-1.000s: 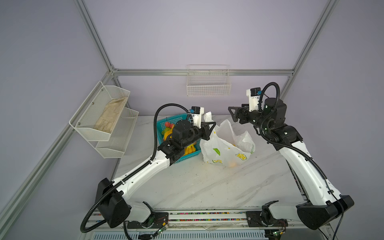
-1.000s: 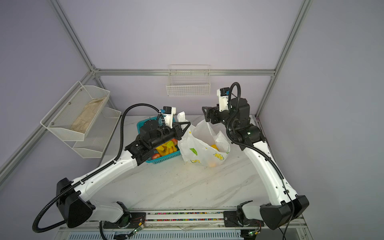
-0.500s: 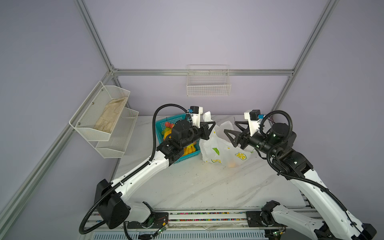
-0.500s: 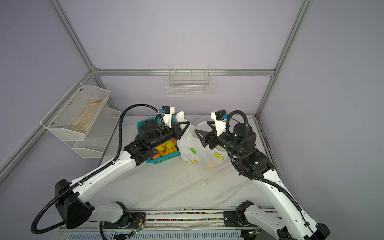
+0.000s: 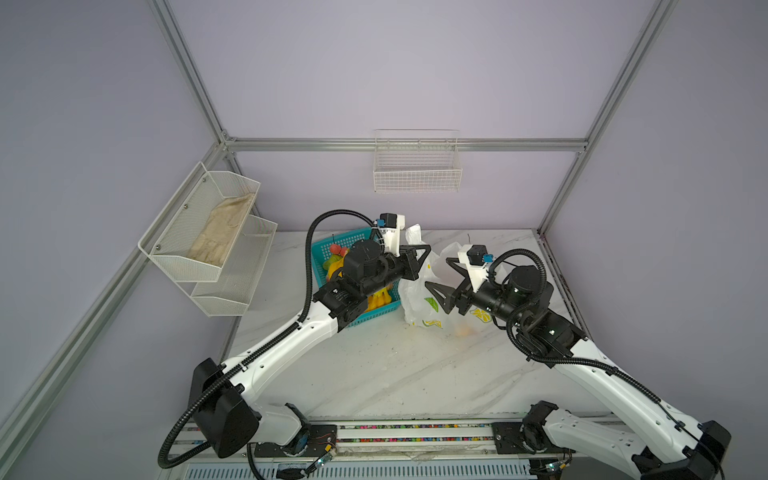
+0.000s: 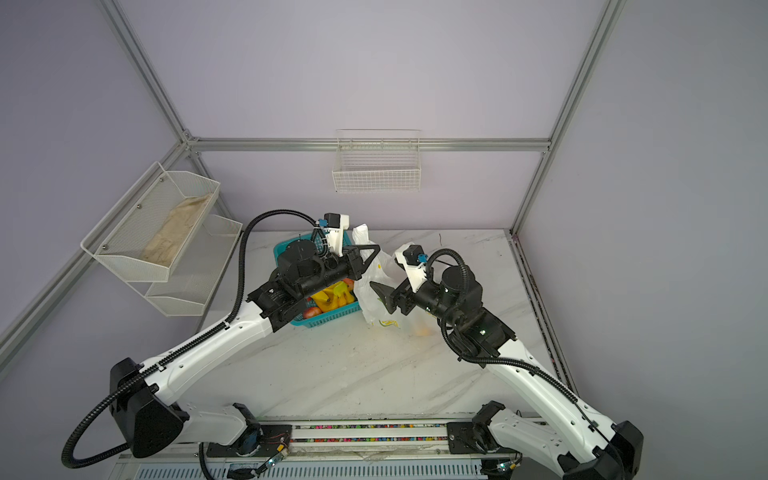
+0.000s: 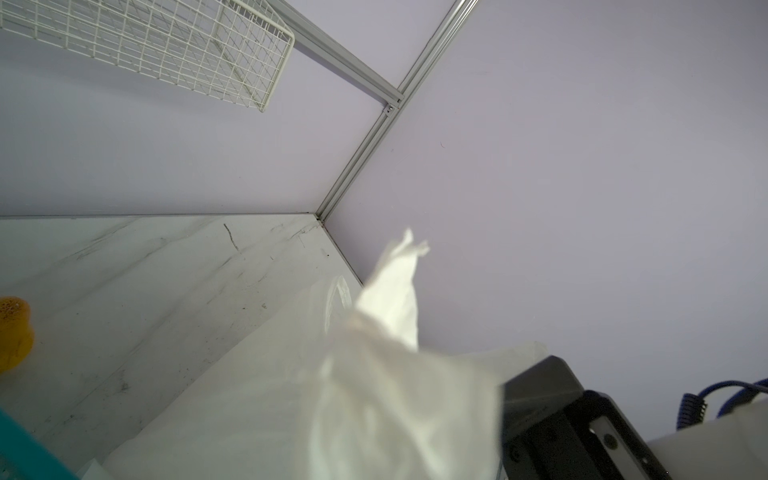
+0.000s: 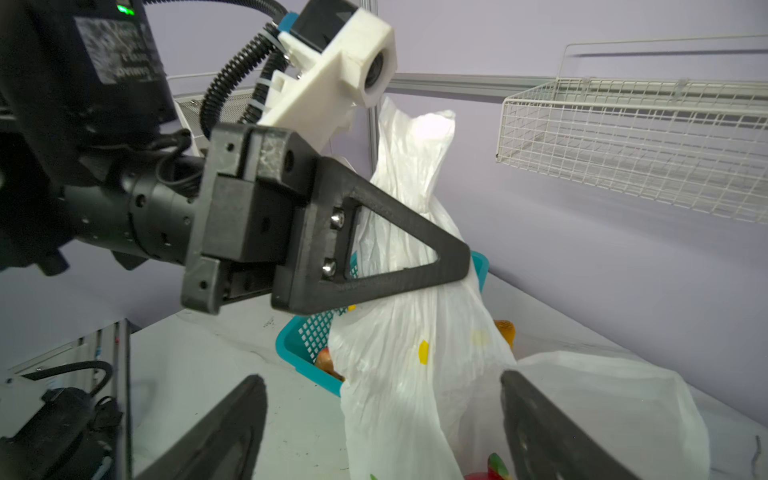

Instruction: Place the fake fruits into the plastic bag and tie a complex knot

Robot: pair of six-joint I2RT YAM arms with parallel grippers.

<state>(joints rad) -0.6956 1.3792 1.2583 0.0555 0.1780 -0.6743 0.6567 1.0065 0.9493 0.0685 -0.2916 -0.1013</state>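
Observation:
The white plastic bag (image 5: 419, 300) (image 6: 374, 305) stands on the marble table beside the teal basket. My left gripper (image 5: 423, 254) (image 6: 373, 252) is shut on its raised handle strip, whose end sticks up above the jaws (image 8: 415, 137). In the left wrist view the bag (image 7: 395, 395) covers that gripper's jaws. My right gripper (image 5: 439, 273) (image 8: 380, 376) is open, its fingers either side of the bag's body (image 8: 407, 374), not touching it. Fake fruits lie in the basket (image 5: 376, 300) (image 6: 330, 299). An orange one (image 5: 465, 330) shows through the bag. No knot is visible.
The teal lattice basket (image 5: 332, 246) (image 6: 328, 319) sits left of the bag, under my left arm. A white wire basket (image 5: 417, 174) hangs on the back wall. A two-tier mesh shelf (image 5: 232, 286) on the left wall holds a beige cloth (image 5: 220, 232).
My right arm has swung down from high behind the bag to low at its right side, and its jaws have opened wider. My left gripper has kept its hold on the handle.

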